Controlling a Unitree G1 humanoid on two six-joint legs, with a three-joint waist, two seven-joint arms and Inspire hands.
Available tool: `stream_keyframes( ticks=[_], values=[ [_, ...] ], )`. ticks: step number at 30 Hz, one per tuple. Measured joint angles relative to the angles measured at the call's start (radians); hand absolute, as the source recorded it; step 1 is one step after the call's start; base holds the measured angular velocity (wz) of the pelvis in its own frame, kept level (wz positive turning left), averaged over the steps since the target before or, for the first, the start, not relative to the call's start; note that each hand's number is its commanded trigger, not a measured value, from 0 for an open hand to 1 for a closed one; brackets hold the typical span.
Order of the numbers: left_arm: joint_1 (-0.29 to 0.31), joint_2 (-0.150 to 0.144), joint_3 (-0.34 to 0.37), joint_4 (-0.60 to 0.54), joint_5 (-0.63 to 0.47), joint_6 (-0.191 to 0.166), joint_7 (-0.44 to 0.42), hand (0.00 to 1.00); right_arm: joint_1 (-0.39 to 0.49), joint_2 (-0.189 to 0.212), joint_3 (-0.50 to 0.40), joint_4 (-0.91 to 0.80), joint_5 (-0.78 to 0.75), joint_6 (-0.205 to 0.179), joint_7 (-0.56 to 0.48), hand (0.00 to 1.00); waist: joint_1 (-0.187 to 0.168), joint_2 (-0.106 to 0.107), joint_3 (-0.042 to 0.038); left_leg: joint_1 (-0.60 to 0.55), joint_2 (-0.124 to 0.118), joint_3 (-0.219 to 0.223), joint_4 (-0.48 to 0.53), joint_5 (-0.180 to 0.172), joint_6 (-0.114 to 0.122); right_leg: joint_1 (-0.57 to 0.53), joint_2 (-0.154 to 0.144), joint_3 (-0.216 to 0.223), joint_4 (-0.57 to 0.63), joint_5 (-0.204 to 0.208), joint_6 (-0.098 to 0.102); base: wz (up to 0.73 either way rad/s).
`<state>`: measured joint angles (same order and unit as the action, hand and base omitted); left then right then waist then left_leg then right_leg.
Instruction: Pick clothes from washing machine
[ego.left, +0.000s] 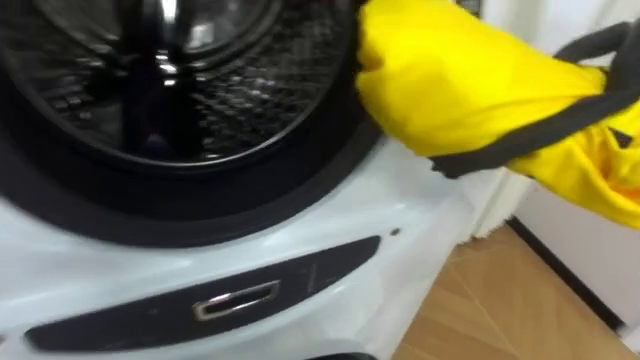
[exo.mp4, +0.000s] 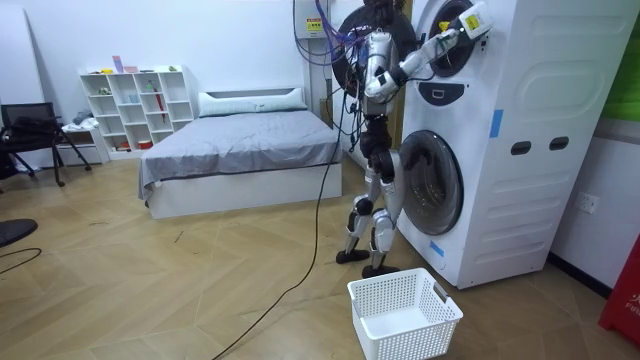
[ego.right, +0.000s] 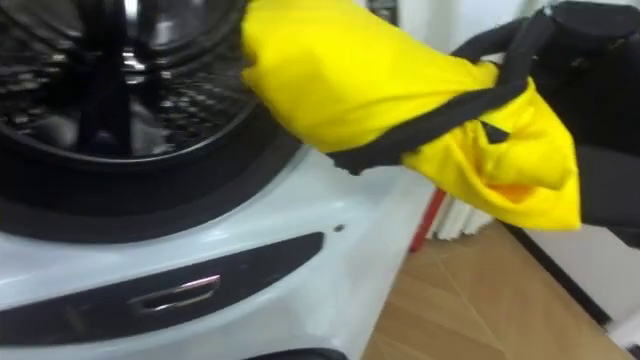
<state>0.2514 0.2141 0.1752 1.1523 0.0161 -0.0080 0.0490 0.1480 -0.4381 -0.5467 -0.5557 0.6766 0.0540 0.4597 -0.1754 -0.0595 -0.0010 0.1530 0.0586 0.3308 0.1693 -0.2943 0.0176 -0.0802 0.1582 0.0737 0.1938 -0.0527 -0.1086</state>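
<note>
While the garment hangs at the drum's three o'clock, probably mid-pull, my right hand grips it; next, lower it to the basket.

This is a room of a home, a bedroom with a laundry corner. A made bed with a grey cover stands by the back wall, beside a white cube shelf. The wooden floor carries a tall white washing machine tower, and a white laundry basket stands just before it.
</note>
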Motion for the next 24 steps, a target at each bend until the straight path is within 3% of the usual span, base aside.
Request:
stream_keyframes(
  ticks=[7,9,11,14,19,20,22,24],
  values=[
    [-0.008,0.003,-0.001,0.006,-0.001,-0.003,-0.001,0.0,0.074,0.001,-0.031,0.116,0.002,0.0,-0.003,1.0,-0.059,0.014,0.0035,-0.002,0.002,0.097,-0.003,-0.003,-0.004,-0.043,0.026,0.08,0.025,0.007,0.002,-0.39],
    [-0.01,0.007,-0.001,0.006,-0.005,-0.001,-0.002,0.0,0.102,0.012,-0.032,0.162,0.001,0.0,-0.002,1.0,-0.068,0.016,0.0049,-0.001,0.002,0.122,-0.003,-0.003,-0.004,-0.049,0.033,0.103,0.027,0.011,0.003,-0.41],
    [-0.013,0.007,-0.016,0.008,-0.007,0.012,-0.006,0.0,0.123,0.049,-0.031,0.233,-0.014,0.001,-0.002,1.0,-0.08,0.02,0.0065,-0.008,0.002,0.154,0.001,-0.004,-0.007,-0.064,0.041,0.131,0.027,0.02,0.005,-0.39],
    [-0.015,0.019,-0.058,0.01,-0.029,0.018,-0.015,0.0,0.133,0.056,-0.011,0.338,-0.035,0.003,-0.017,1.0,-0.09,0.03,0.0121,-0.023,0.002,0.189,0.0,-0.008,-0.008,-0.084,0.051,0.161,0.029,0.034,0.01,-0.34],
    [-0.049,0.028,-0.123,0.028,-0.025,0.05,-0.022,0.0,0.139,0.06,0.053,0.498,-0.129,0.003,-0.068,1.0,-0.098,0.055,0.0088,-0.055,0.002,0.216,0.001,-0.017,0.0,-0.117,0.054,0.182,0.029,0.051,0.017,-0.15],
    [-0.054,0.028,-0.127,0.032,-0.027,0.052,-0.023,0.0,0.139,0.06,0.064,0.544,-0.142,0.003,-0.069,1.0,-0.099,0.061,0.0105,-0.057,0.001,0.216,0.001,-0.018,0.001,-0.119,0.054,0.182,0.029,0.052,0.018,-0.05],
    [-0.055,0.028,-0.151,0.028,-0.029,0.053,-0.025,0.0,0.14,0.06,0.081,0.61,-0.158,0.004,-0.081,1.0,-0.101,0.072,0.0043,-0.071,0.0,0.216,0.003,-0.019,0.003,-0.132,0.052,0.182,0.029,0.053,0.02,0.0],
    [-0.062,0.029,-0.162,0.027,-0.029,0.053,-0.037,0.0,0.138,0.061,0.098,0.663,-0.172,0.004,-0.1,1.0,-0.1,0.082,0.004,-0.086,-0.001,0.216,0.009,-0.019,0.004,-0.147,0.051,0.184,0.033,0.054,0.021,-0.02]
  ],
)
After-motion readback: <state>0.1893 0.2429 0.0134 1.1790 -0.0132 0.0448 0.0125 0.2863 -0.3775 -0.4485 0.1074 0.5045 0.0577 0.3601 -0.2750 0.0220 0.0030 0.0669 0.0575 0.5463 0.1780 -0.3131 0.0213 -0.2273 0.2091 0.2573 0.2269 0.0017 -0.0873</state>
